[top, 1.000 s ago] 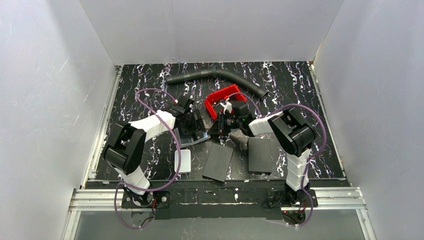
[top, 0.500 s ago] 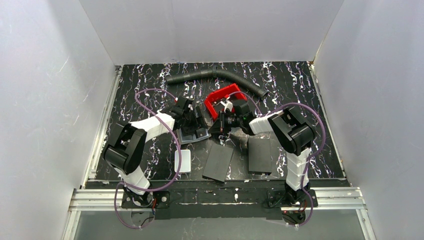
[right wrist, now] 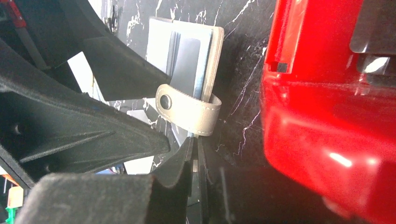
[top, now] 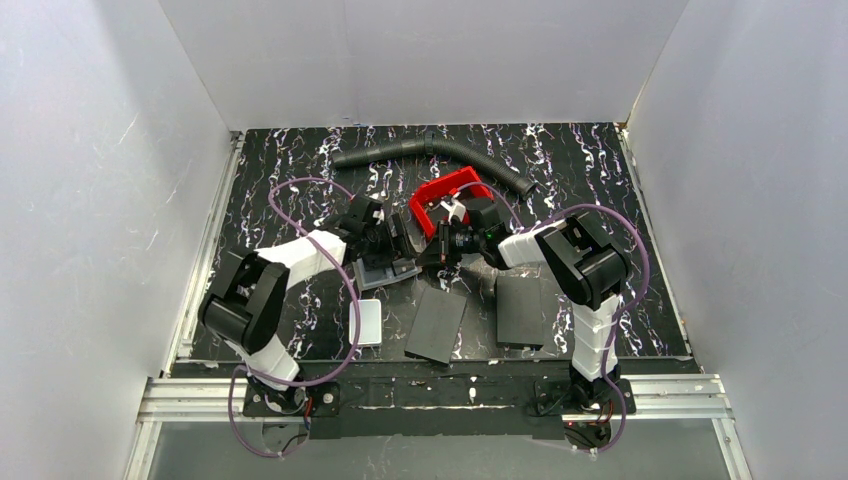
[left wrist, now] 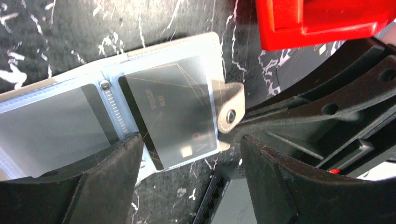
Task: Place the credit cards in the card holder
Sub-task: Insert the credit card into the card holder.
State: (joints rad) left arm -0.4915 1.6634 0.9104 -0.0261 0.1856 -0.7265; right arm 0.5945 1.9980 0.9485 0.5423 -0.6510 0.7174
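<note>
White walls close off three sides of a black, white-veined counter (top: 300, 160), and both arms reach into the middle of it. The holder (top: 385, 270) lies opened flat there, just left of the red tray (top: 445, 195), with its clear sleeves facing up.

From the left wrist you can see a card (left wrist: 173, 112), grey and glossy. It sits a little askew on the sleeve nearest the tab (left wrist: 231, 109). I can't tell whether it is fully inside the pocket or only lying on it. The neighbouring sleeve has a grey card too, with a darker stripe.

The left hand (left wrist: 189, 142) hangs over the holder with its fingers (left wrist: 107, 182) well apart, one on each side of the card. Whether they touch the plastic I can't make out.

The right hand (right wrist: 194, 147) comes in from the tray side. Its fingers are pressed together on a thin pale edge of the holder just under the looped tab (right wrist: 187, 109). The tab curls up with its snap showing.

Beyond the tray a black ribbed hose (top: 440, 152) bends across the far end. Toward the arms' bases lie two flat black panels (top: 437, 325), one of them (top: 522, 308) beside the right arm. A small white box (top: 366, 322) rests near the left arm.
</note>
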